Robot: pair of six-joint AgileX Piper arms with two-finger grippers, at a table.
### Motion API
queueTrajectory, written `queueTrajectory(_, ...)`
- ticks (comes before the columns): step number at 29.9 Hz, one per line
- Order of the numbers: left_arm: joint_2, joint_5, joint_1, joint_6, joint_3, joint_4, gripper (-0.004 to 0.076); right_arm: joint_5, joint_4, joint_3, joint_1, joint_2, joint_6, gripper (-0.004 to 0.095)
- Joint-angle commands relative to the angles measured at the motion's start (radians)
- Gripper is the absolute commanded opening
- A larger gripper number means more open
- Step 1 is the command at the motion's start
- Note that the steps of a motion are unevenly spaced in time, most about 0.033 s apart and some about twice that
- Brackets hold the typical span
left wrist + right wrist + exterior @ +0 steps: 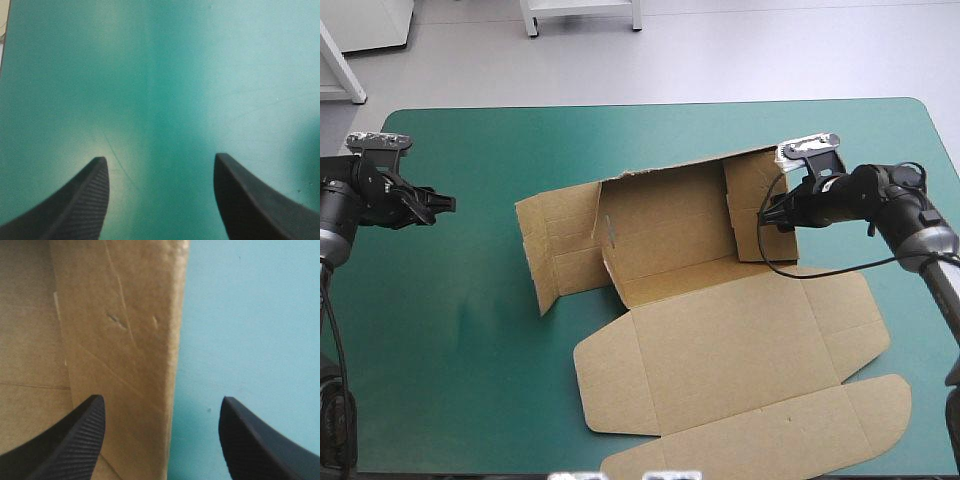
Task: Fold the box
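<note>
You see the box (720, 345) from centre to lower right, its long axis slanting; the flat lid (750, 400) is nearest you and the raised tray (665, 235) beyond. The right gripper (767, 217) is spread, the tray's right wall (125, 340) between its fingers. The left gripper (447, 203), also spread, hovers mid-left over the teal-green cover (160, 75).

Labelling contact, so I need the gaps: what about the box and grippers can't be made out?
High view: whether the right gripper touches the box, too small to tell.
Right wrist view: the box wall ahead of the open gripper is cut off by the frame.
Left wrist view: left gripper faces only teal-green cover; box out of frame.
</note>
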Motion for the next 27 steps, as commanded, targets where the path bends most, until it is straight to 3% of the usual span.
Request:
queueTrajectory(1, -0.048, -0.029, 0.000, 0.001, -0.031, -0.005, 0.0441, -0.076, 0.036, -0.033, 0.001, 0.017, -0.023, 0.0601)
queueTrajectory(4, -0.048, -0.029, 0.000, 0.001, -0.031, -0.007, 0.0441, -0.074, 0.043, -0.033, 0.001, 0.048, -0.021, 0.0489)
queueTrajectory(7, -0.048, -0.028, 0.000, 0.001, -0.031, -0.007, 0.0441, -0.074, 0.055, -0.033, 0.001, 0.052, -0.026, 0.0236)
queueTrajectory(9, -0.048, -0.028, 0.000, 0.001, -0.031, -0.007, 0.0441, -0.066, 0.054, -0.048, 0.001, 0.052, -0.057, -0.0002)
queueTrajectory(15, -0.048, -0.023, 0.000, 0.005, -0.031, -0.007, 0.0441, 0.073, -0.014, -0.177, 0.001, 0.052, 0.031, -0.0016)
queueTrajectory(22, -0.048, -0.022, 0.000, 0.005, -0.031, -0.007, 0.0441, 0.471, -0.125, -0.492, 0.001, 0.151, 0.111, -0.0016)
queueTrajectory(27, -0.048, 0.010, 0.000, 0.010, -0.031, -0.011, 0.0441, 0.489, -0.106, -0.556, 0.001, 0.238, 0.140, -0.0017)
